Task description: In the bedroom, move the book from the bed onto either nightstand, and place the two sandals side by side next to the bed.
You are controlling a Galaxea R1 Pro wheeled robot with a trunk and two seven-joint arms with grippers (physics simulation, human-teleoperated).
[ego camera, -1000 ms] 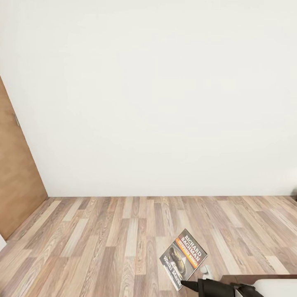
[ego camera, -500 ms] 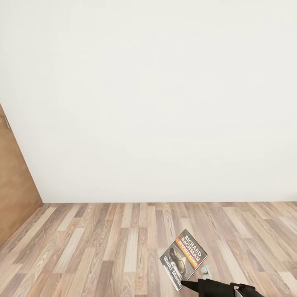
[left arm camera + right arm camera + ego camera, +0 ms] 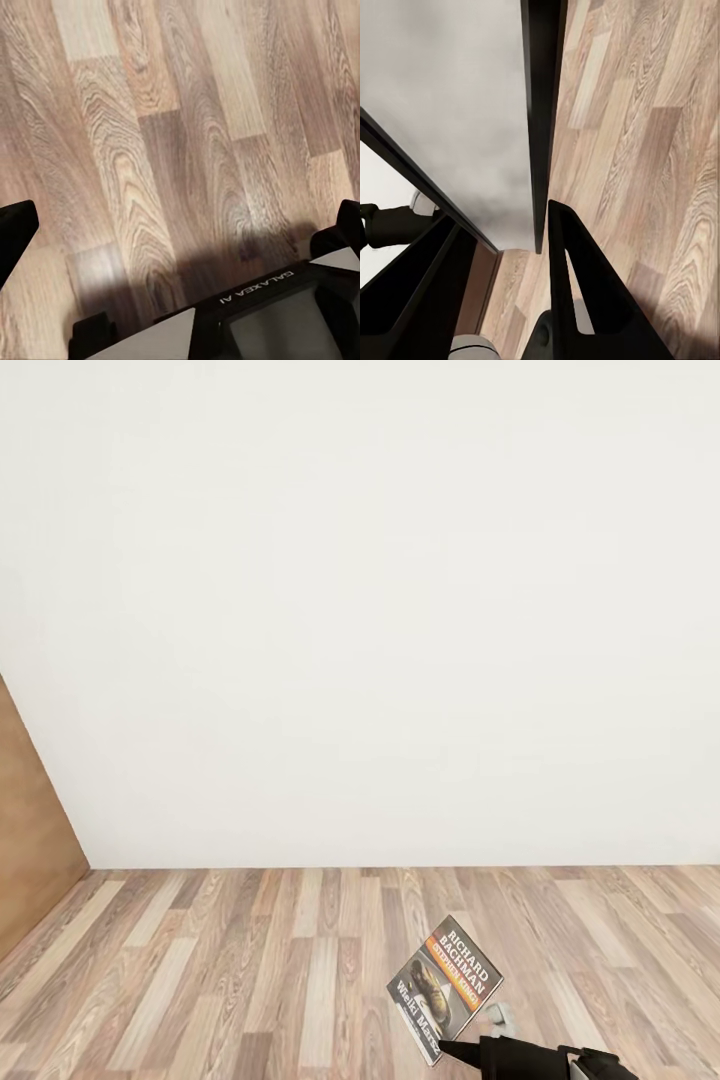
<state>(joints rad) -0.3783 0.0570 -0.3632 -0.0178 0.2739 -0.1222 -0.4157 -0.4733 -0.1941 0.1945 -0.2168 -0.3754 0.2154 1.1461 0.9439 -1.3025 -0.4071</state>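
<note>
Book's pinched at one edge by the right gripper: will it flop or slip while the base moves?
The book looks thick, a paperback, and stands flat above the right gripper, so probably stiff enough. It is held by a lower edge only, tilted, so it could pivot or slide if jolted. In the right wrist view its pale page block sits between the fingers: a narrow hold, likely slippery.
</note>
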